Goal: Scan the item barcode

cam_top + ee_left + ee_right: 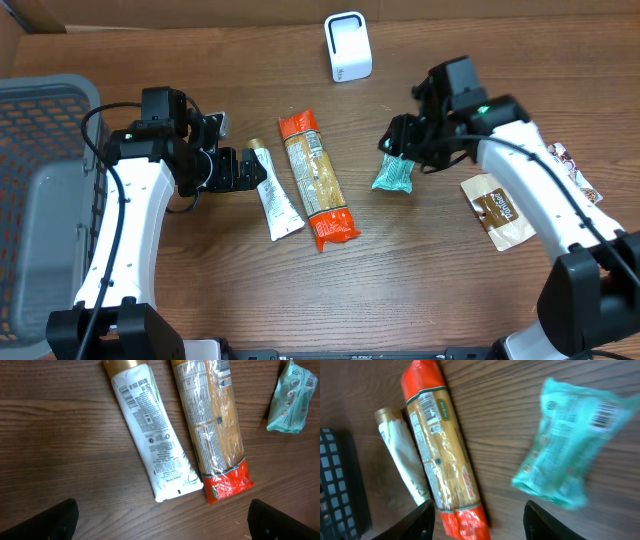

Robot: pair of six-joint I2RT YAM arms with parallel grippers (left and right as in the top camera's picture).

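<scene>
A white barcode scanner (347, 47) stands at the back of the wooden table. A teal packet (393, 175) lies right of centre, its barcode facing up (570, 445). My right gripper (398, 143) hovers over the packet's far end; its jaws are open with nothing between them (480, 525), and the packet is off to the side, blurred. A white tube (275, 192) and a long orange pasta pack (317, 180) lie side by side mid-table. My left gripper (240, 170) is wide open beside the tube, holding nothing (162, 527).
A grey mesh basket (50, 120) fills the left edge. A brown packet (497, 210) and another snack packet (572, 170) lie at the right, under my right arm. The tube (150, 435), pasta pack (215, 425) and teal packet (290, 397) all show in the left wrist view.
</scene>
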